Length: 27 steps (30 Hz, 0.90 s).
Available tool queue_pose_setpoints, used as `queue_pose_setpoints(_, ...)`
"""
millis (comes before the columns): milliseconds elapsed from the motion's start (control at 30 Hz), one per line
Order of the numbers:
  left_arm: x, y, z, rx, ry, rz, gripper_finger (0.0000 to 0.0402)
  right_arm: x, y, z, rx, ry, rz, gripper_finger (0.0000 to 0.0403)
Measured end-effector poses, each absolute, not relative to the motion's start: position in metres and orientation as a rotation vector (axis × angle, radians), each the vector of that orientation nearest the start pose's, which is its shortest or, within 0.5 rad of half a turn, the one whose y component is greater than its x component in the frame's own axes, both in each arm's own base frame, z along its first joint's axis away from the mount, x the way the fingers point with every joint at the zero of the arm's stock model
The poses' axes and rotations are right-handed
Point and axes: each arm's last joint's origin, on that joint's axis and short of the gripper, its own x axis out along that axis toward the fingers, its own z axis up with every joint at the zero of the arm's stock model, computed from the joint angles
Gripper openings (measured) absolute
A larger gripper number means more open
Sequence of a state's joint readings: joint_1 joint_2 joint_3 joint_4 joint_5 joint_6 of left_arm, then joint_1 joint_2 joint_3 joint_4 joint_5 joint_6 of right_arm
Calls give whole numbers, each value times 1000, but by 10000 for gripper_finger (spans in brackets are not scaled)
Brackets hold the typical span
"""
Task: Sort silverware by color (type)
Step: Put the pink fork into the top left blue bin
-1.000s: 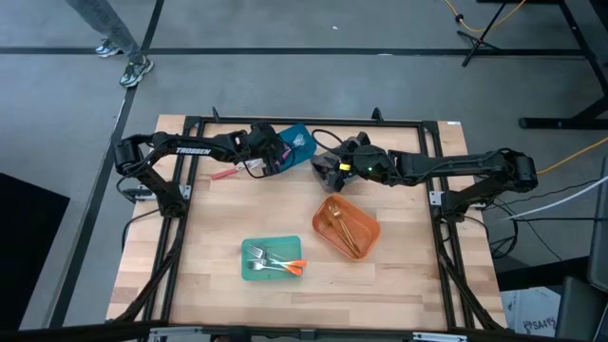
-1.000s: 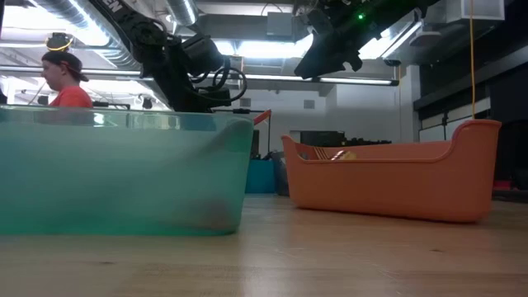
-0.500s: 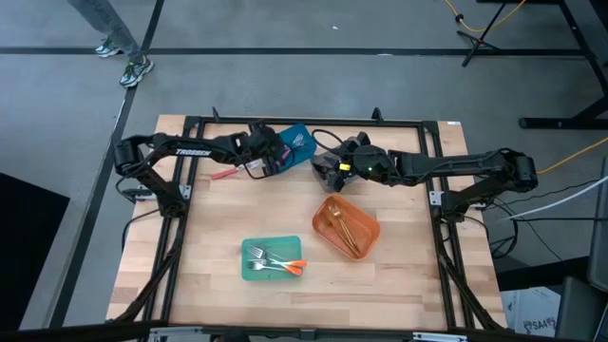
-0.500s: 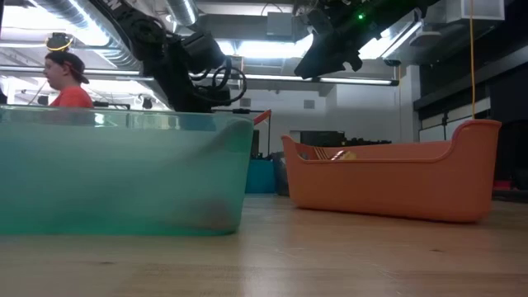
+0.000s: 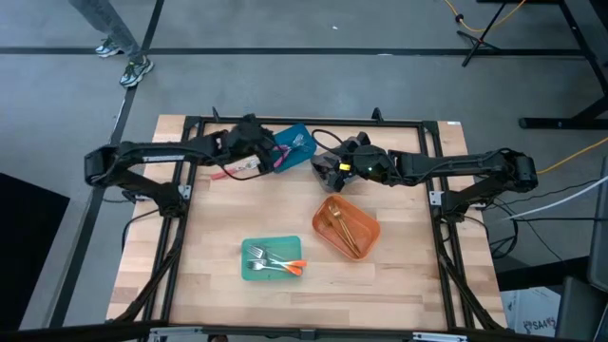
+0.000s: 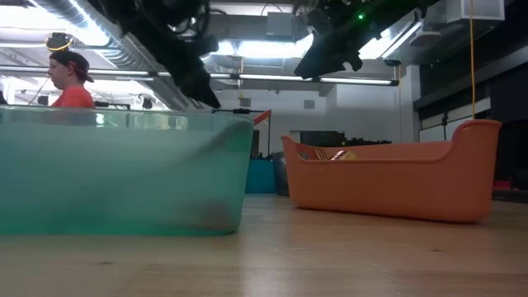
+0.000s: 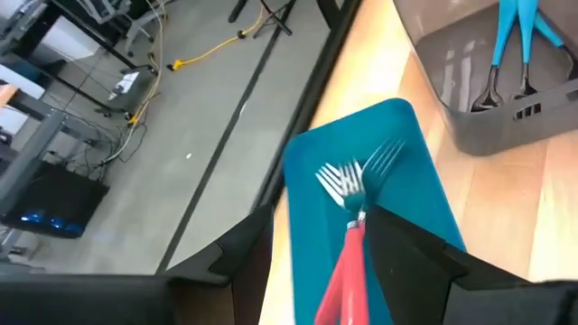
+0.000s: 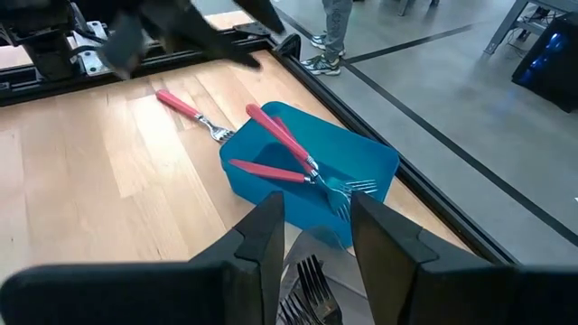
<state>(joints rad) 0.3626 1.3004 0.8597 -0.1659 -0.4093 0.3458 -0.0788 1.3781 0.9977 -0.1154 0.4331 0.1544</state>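
At the table's far edge stands a blue bin (image 5: 296,142) holding two red-handled forks (image 8: 298,167); their tines lie inside and their handles lean out over its rim (image 8: 237,135). My left gripper (image 7: 321,221) hangs open above the bin's left end, two red handles (image 7: 341,275) showing below the gap between its fingers. A third red-handled fork (image 5: 225,174) lies flat on the table left of the bin. My right gripper (image 8: 318,236) hovers open over a grey bin (image 7: 506,108) that holds blue-handled forks (image 7: 506,41).
An orange bin (image 5: 347,226) with gold utensils sits right of centre. A teal bin (image 5: 271,258) with orange-handled forks sits near the front. A black frame (image 5: 285,122) runs round the table. A person (image 6: 68,78) stands in the room behind.
My left gripper has risen over the blue bin, mostly in the last half second. The red-handled forks stay in the bin.
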Motion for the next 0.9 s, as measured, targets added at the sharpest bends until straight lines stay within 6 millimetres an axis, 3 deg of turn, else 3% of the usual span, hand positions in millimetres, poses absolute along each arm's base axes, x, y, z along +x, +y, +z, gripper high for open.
queue_pose_setpoints(233,221,96,278,285,732,647,173,297,-34,284,61,473,-501,117)
queue_pose_setpoints(400,203,91,276,212,831,649,173,282,-29,306,105,404,-354,117)
queue_pose_setpoints(633,190,94,257,83,974,595,173,233,-23,345,81,325,-265,117)
queue_pose_setpoints(900,173,97,214,-25,1094,561,173,167,-18,365,89,337,-266,117)
